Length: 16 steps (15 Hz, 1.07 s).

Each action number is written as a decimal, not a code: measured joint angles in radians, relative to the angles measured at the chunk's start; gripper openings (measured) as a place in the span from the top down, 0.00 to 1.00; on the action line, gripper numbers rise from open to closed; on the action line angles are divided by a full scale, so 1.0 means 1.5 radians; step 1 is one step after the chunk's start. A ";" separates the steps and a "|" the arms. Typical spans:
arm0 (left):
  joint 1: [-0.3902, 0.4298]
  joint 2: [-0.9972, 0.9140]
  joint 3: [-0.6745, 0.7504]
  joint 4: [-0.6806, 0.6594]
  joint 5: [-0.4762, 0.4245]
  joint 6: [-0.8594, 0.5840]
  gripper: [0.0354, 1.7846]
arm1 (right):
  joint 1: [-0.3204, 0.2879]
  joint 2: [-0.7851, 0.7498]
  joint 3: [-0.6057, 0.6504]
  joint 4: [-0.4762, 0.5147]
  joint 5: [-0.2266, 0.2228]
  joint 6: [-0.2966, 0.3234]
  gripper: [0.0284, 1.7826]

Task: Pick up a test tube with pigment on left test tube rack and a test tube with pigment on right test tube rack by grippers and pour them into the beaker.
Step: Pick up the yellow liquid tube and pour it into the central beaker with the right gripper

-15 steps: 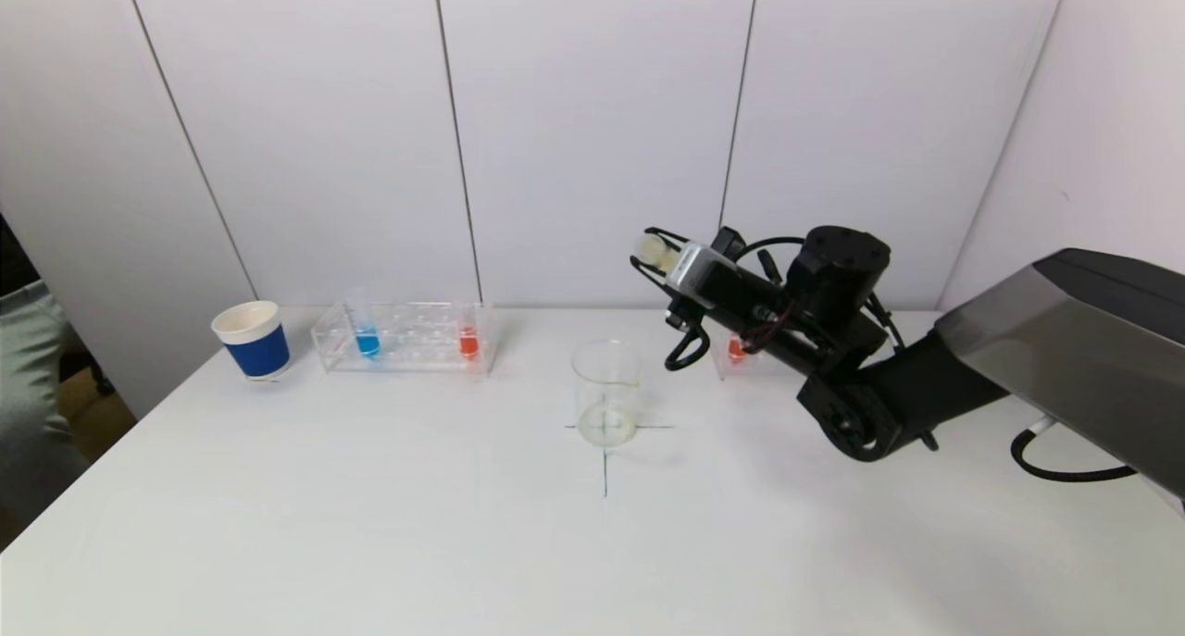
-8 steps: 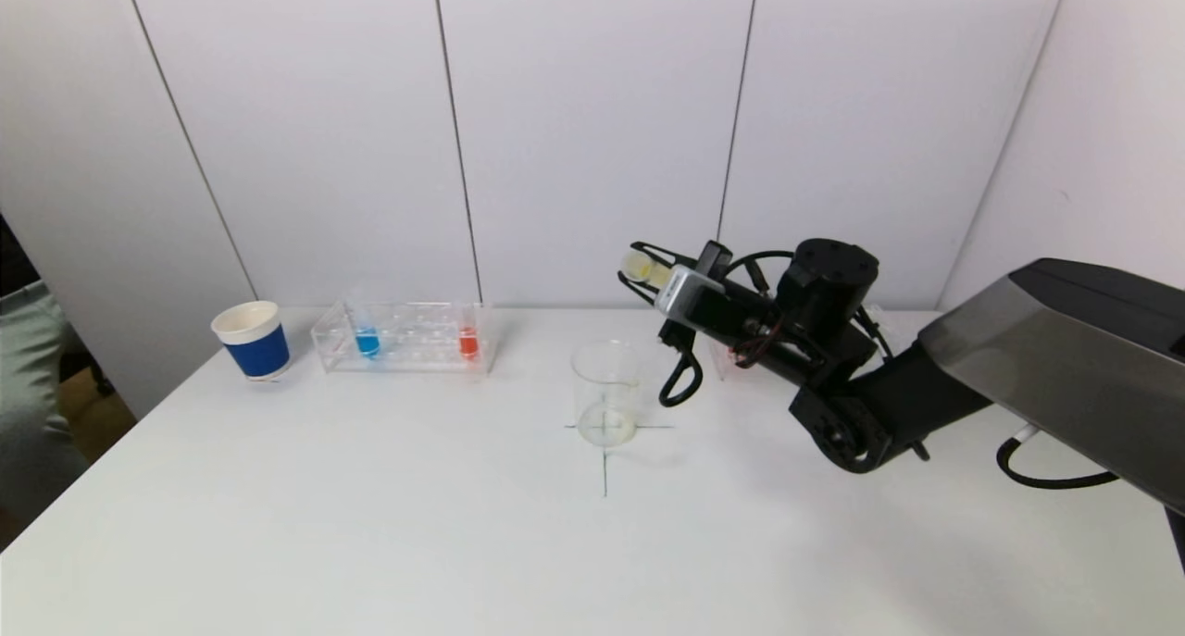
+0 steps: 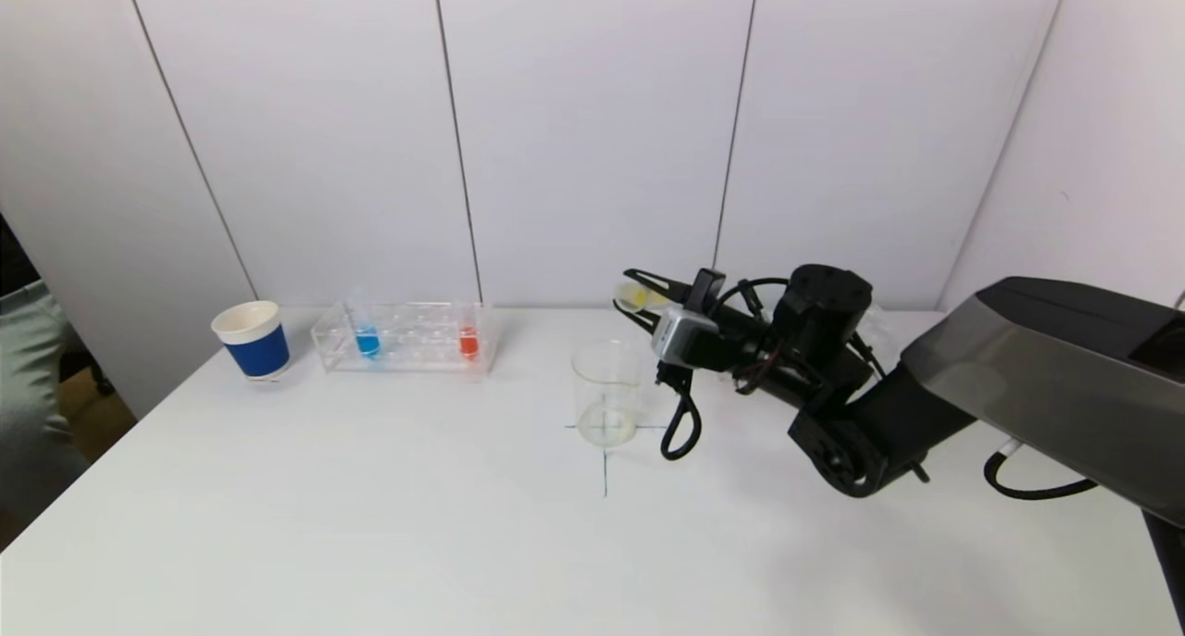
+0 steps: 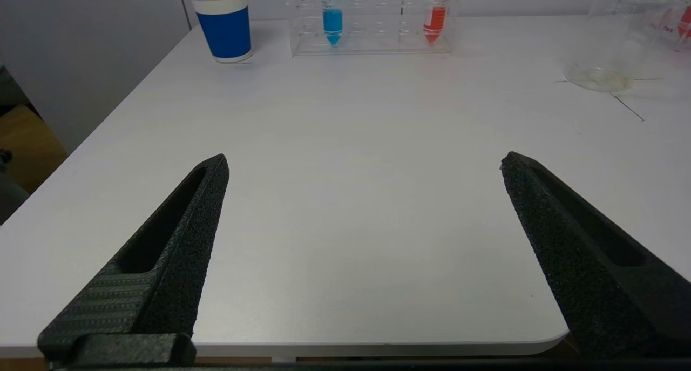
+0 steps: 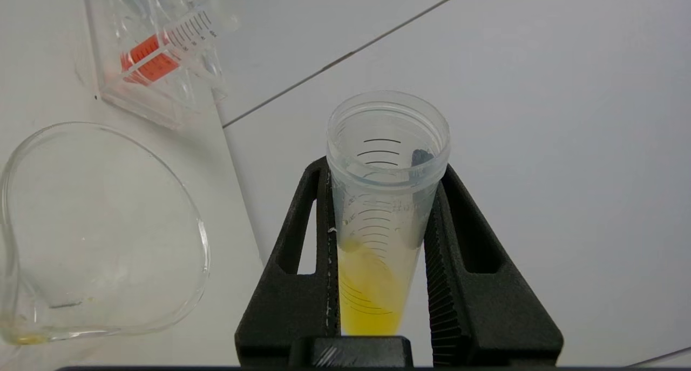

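My right gripper (image 3: pixel 639 295) is shut on a test tube of yellow pigment (image 5: pixel 378 241). The tube lies tilted with its open mouth just above and to the right of the glass beaker (image 3: pixel 606 386), which holds a trace of yellowish liquid. The left test tube rack (image 3: pixel 403 337) holds a blue tube (image 3: pixel 367 340) and a red tube (image 3: pixel 468 342). My right arm hides most of the right rack; one red tube (image 4: pixel 685 25) of it shows past the beaker (image 4: pixel 615 47). My left gripper (image 4: pixel 364 163) hovers open and empty over the table's near left edge.
A blue paper cup (image 3: pixel 252 340) stands left of the left rack. A black cross (image 3: pixel 605 460) marked on the white table lies under the beaker. White wall panels rise close behind the racks. A cable loop (image 3: pixel 680 428) hangs from my right wrist beside the beaker.
My right gripper has come down and moved left toward the beaker, tipping the yellow tube closer to level. The left gripper has not moved.
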 joint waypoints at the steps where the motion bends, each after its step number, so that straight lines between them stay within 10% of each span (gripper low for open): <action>1: 0.000 0.000 0.000 0.000 0.000 0.000 0.01 | 0.000 0.002 0.001 0.000 0.004 -0.008 0.73; 16: 0.000 0.000 0.000 0.000 0.000 0.000 0.01 | -0.002 0.013 0.016 0.003 0.027 -0.101 0.73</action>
